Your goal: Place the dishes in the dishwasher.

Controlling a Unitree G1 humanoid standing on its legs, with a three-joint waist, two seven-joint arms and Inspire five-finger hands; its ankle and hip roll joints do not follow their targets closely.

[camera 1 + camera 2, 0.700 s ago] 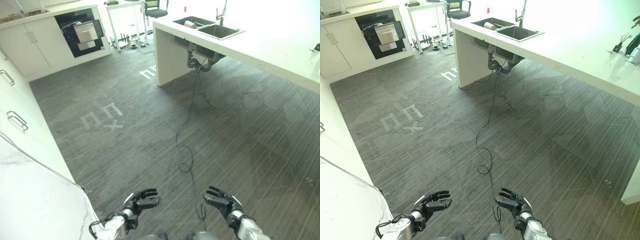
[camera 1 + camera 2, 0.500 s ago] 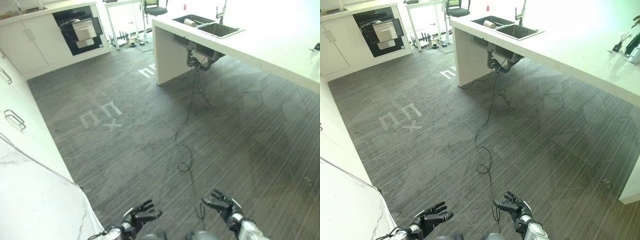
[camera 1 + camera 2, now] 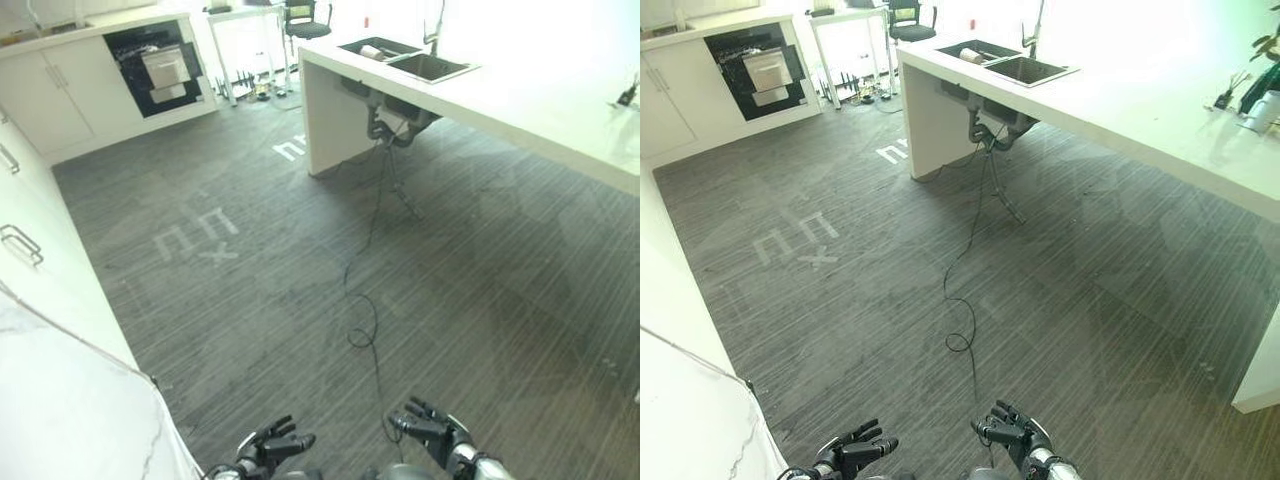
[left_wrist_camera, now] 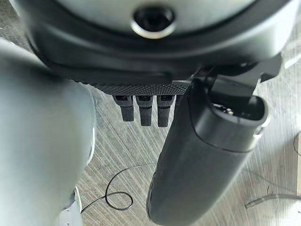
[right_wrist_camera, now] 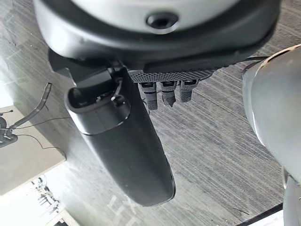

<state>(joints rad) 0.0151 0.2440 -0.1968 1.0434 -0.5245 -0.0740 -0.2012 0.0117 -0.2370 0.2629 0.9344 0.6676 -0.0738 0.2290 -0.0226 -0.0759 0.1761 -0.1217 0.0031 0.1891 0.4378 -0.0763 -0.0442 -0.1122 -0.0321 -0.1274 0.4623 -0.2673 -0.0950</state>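
Observation:
The dishwasher [image 3: 150, 65] stands open in the white cabinets at the far left, a dark opening with a light rack showing. On the white island [image 3: 520, 100] is a double sink [image 3: 425, 66], and a pale dish [image 3: 370, 50] lies in its far basin. Both hands are low at the near edge, far from the sink and the dishwasher. My left hand [image 3: 268, 447] is open and holds nothing; its fingers [image 4: 141, 109] hang straight over the floor. My right hand [image 3: 430, 432] is open and bare too, with its fingers [image 5: 167, 92] relaxed.
A white marble counter [image 3: 60, 400] and drawers with metal handles [image 3: 20, 245] run along my left. Grey plank floor with white tape marks [image 3: 195, 235] lies between me and the dishwasher. An office chair [image 3: 305, 20] stands at the back. A plant and cup [image 3: 1260, 90] sit on the island.
Both hands have sunk toward the near edge of the eye views, still open and empty. The camera has shifted slightly.

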